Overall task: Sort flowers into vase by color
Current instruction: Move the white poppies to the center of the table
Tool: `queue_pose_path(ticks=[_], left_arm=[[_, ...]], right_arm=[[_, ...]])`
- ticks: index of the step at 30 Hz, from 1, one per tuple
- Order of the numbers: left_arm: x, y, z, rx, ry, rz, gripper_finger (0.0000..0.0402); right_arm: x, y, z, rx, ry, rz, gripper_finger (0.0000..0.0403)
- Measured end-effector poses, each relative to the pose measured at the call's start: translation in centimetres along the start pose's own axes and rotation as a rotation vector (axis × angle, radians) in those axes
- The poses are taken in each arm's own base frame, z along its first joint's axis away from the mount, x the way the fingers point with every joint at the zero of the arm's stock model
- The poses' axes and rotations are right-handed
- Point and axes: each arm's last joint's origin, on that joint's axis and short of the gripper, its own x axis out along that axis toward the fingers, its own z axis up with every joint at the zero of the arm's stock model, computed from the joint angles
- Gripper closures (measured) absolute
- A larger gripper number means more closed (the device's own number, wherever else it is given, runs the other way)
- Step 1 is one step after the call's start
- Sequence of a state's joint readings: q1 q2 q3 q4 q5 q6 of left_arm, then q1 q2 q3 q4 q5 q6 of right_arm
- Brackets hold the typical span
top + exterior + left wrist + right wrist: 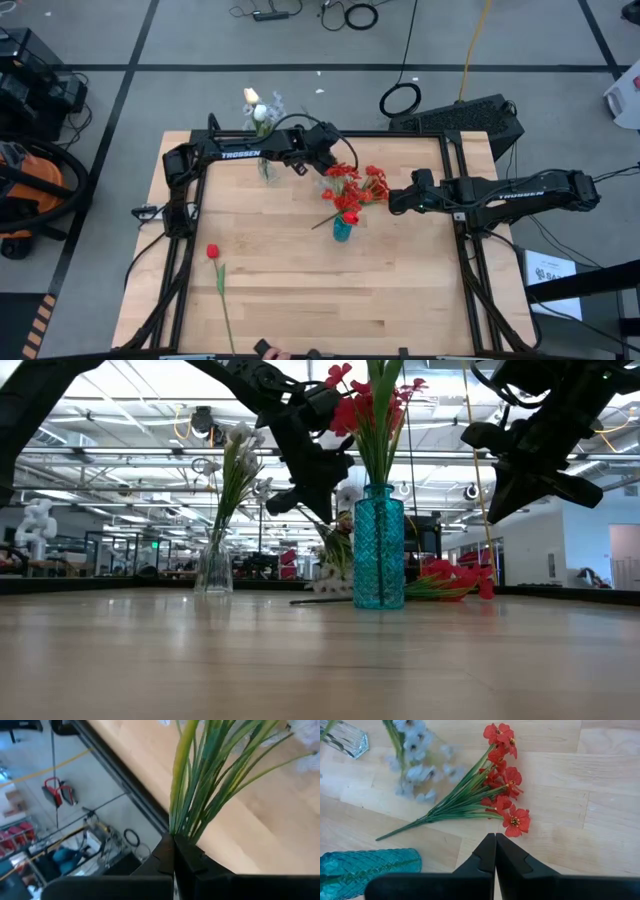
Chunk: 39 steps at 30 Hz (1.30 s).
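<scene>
While its fingers pinch a sprig of pale blossoms (pixel 210 780) by the green stems, the left pincer (pixel 299 166) hovers above the wooden surface (pixel 300 290), a clear vase (pixel 214 568) of white blooms just beside it. Facing it, the right pincer (pixel 392 200) hangs closed and empty, a red spray (pixel 502 810) lying just ahead, the teal vase (pixel 342 228) nearby.

TROSSEN on left arm (pixel 238 153), right arm (pixel 520 194).
</scene>
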State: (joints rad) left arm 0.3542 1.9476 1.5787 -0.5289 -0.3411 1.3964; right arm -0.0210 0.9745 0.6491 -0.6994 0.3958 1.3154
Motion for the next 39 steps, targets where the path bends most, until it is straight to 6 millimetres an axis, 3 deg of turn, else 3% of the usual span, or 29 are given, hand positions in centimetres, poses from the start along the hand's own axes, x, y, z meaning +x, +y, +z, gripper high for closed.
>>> queue_pose_path(ticks=[8,15,27,39], left_arm=[[-0.6,1.1,-0.3,-0.034,0.073,0.113,0.0401],[-3.9,3.6,-1.2,-0.122,0.069,0.315,0.0401],[-11.5,6.2,-3.4,-0.228,0.095,0.606,0.0402],[-21.5,6.1,-6.3,-0.635,0.019,0.841,0.0402]], right_arm=[[0.0,0.0,0.0,-0.017,0.0,0.0,0.0401],[0.0,0.0,0.0,-0.02,-0.002,0.0,0.0401],[0.0,0.0,0.1,-0.023,-0.021,-0.006,0.0401],[0.0,0.0,0.1,-0.085,-0.026,-0.008,0.0401]])
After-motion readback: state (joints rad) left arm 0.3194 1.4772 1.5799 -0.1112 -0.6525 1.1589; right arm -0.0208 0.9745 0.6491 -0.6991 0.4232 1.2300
